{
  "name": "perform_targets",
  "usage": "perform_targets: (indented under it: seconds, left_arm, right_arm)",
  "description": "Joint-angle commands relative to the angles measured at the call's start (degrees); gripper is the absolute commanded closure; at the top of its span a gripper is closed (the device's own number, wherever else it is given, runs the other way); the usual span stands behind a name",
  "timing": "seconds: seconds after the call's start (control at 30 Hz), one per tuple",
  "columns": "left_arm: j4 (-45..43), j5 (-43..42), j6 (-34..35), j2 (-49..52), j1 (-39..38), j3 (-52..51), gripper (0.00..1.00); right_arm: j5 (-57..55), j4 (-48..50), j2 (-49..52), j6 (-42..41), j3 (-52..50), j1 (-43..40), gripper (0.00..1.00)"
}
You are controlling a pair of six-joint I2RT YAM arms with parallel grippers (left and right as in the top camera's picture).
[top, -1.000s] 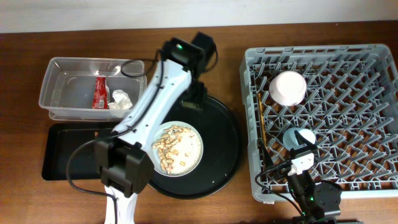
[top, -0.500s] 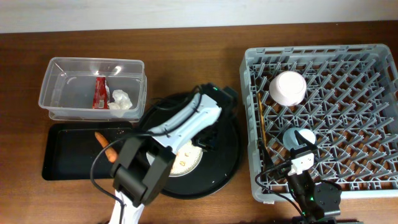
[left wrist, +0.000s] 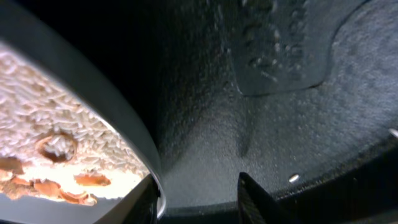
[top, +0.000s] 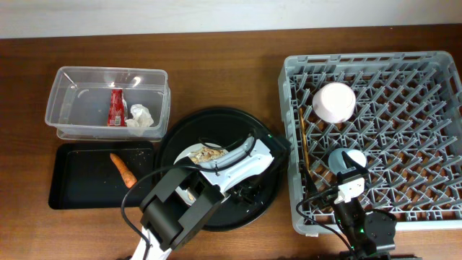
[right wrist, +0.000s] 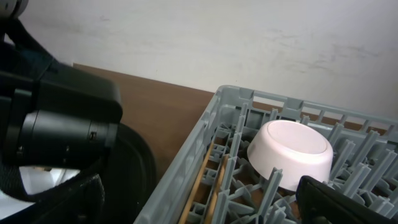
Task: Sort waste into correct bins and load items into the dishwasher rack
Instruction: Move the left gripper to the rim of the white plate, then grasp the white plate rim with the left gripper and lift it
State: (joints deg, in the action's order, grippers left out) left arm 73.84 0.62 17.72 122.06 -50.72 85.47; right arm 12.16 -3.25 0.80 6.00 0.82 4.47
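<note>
The pale plate (top: 196, 154) with beige food scraps (top: 212, 152) sits on the round black tray, mostly hidden under my left arm. In the left wrist view my left gripper (left wrist: 199, 202) is closing low over the tray, its left finger at the plate rim (left wrist: 134, 146); the scraps (left wrist: 56, 155) lie close by. The red wrapper (top: 115, 107) and white tissue (top: 141, 115) lie in the clear tub (top: 72, 76). The carrot piece (top: 123, 170) lies in the shallow black tray (top: 79, 191). The white bowl (top: 333, 101), blue cup (top: 346, 157) and chopsticks (top: 303, 141) are in the grey rack (top: 433, 65). My right gripper (right wrist: 214, 208) is open over the rack's front.
The large round black tray (top: 253, 126) lies between the bins and the rack, its raised rim just beyond my left fingers (left wrist: 323, 168). Bare wooden table (top: 216, 65) runs along the back. The rack's left wall (right wrist: 186, 155) stands next to the tray.
My left arm has moved from over the far side of the round tray down to its near part, beside the plate. The carrot now shows in the black tray. The right arm has not moved.
</note>
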Motion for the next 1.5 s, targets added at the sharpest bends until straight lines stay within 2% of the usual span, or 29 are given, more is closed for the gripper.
perform_targets:
  seconds: [0.0, 0.1, 0.13, 0.43, 0.53, 0.73, 0.83, 0.97, 1.2, 1.47]
  left_arm:
    - [-1.9, -1.3, -1.2, -1.1, 0.1, -2.2, 0.73]
    - [-2.4, -1.3, -1.9, -1.1, 0.1, -2.4, 0.90]
    - [-2.7, -1.1, -2.1, -1.1, 0.1, -2.4, 1.00]
    - [-3.0, 2.4, -1.9, -1.2, 0.4, -0.9, 1.00]
    - [0.9, 8.3, 2.8, -1.5, 0.4, 2.8, 1.00]
    - [2.6, 10.8, 3.8, -2.3, 0.5, 6.3, 1.00]
    - [5.3, 15.7, 5.2, -2.9, 0.5, 7.7, 1.00]
    - [9.6, 17.2, 6.3, -4.0, 1.6, 11.0, 1.00]
    - [13.9, 11.1, 5.4, -10.8, 8.3, 12.6, 1.00]
    - [14.1, -0.5, -2.9, -13.7, 21.4, 12.6, 1.00]
  right_arm:
    - [0.7, 0.1, -0.4, -0.5, -0.5, -0.4, 0.02]
    - [0.7, 0.1, -0.4, -0.5, -0.5, -0.4, 0.02]
    - [0.7, 0.1, -0.4, -0.5, -0.5, -0.4, 0.02]
    - [0.7, 0.1, -0.4, -0.5, -0.5, -0.4, 0.02]
    - [0.7, 0.1, -0.4, -0.5, -0.5, -0.4, 0.02]
    - [0.7, 0.1, -0.4, -0.5, -0.5, -0.4, 0.02]
    - [0.7, 0.1, -0.4, -0.5, -0.5, -0.4, 0.02]
    - [0.7, 0.1, -0.4, -0.5, -0.5, -0.4, 0.02]
    - [0.7, 0.1, -0.4, -0.5, -0.5, -0.4, 0.02]
    - [0.7, 0.1, -0.4, -0.5, -0.5, -0.4, 0.02]
